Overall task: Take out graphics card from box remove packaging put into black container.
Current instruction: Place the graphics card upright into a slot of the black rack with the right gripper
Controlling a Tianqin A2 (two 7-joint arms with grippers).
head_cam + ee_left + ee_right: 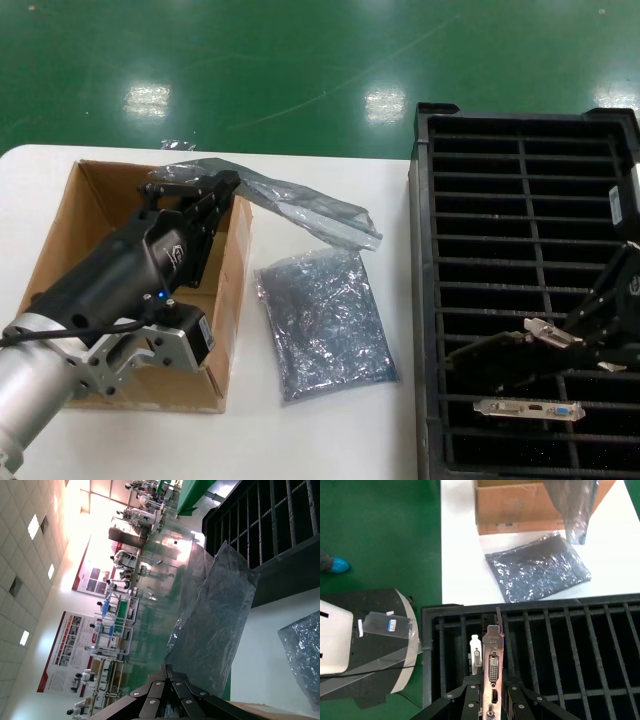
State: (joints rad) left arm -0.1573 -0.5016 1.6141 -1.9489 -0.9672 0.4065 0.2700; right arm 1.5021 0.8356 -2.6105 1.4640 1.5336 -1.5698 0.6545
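**Ana:** Grippers first. Where is each one, and what does it hold?

**Ben:** The left gripper (190, 185) is above the far edge of the brown corrugated cardboard box (95, 200), its jaws closed on a translucent grey-silver crinkly anti-static bag (300, 205). The bag trails from the fingers out over the white table (320, 440), toward the crate. In the left wrist view that same bag (215, 620) hangs limp from the black fingertips (170, 682).

**Ana:** And the right?

**Ben:** The right gripper (575, 335) is over the near part of the large black plastic slotted crate (520, 130), jaws clamped on a thin dark graphics card (505, 350). The right wrist view shows the silver end bracket with its white port (492, 655) gripped between the fingers, standing on edge in line with the dividers.

**Ana:** Anything else in the crate?

**Ben:** A second card with a silver bracket and a blue port (530, 408) sits in a slot nearer the robot, just beside the held one.

**Ana:** On the table?

**Ben:** Another crinkled silver bag (325, 320) lies flat between box and crate, touching neither.
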